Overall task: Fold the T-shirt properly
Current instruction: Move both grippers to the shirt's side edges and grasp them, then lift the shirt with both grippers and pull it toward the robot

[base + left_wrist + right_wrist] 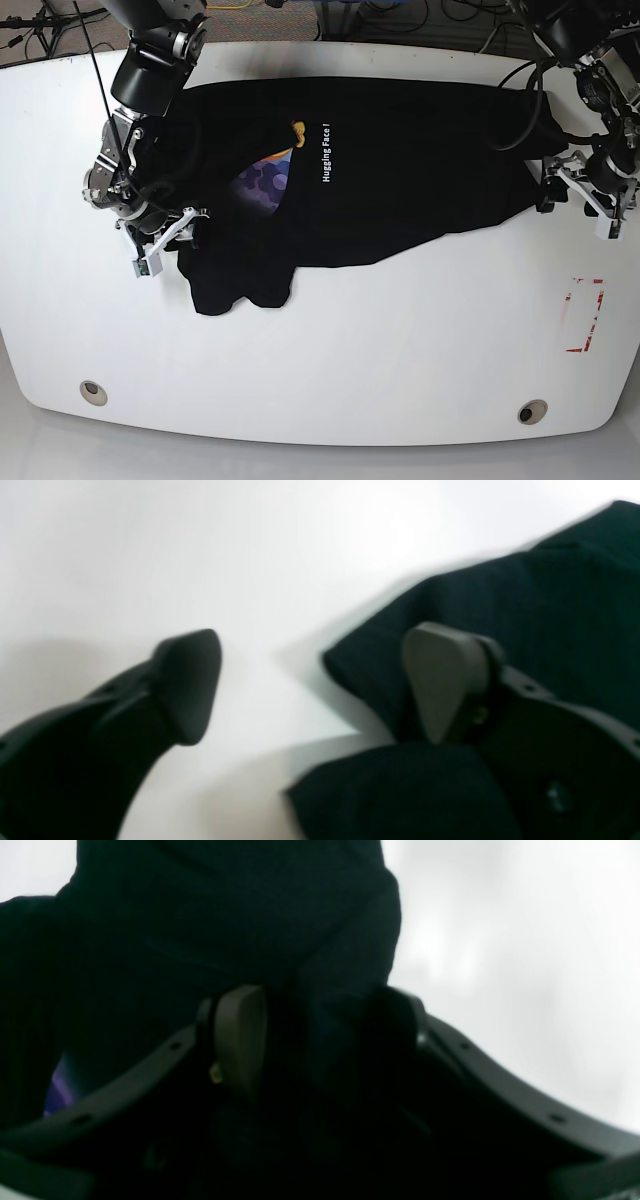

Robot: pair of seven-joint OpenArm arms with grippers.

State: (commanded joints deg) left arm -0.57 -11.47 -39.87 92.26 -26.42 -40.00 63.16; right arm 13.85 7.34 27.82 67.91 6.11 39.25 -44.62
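The black T-shirt (pixel 400 190) lies spread across the white table (pixel 400 350), its left part folded over so the emoji print (pixel 268 178) and white lettering (pixel 325 150) show only partly. At its left side, my right gripper (pixel 168 238) is open at a bunched fold of the T-shirt (pixel 225 915), which sits between the jaws of the right gripper (pixel 320 1040). My left gripper (pixel 578 198) stands open at the shirt's right edge. In the left wrist view the left gripper (pixel 315 685) has one finger over the T-shirt (pixel 525 605) and the other over bare table.
A red-outlined mark (pixel 583 315) sits on the table near the right front. Two round holes (pixel 92 392) (pixel 532 411) lie near the front edge. Cables (pixel 400 20) run behind the far edge.
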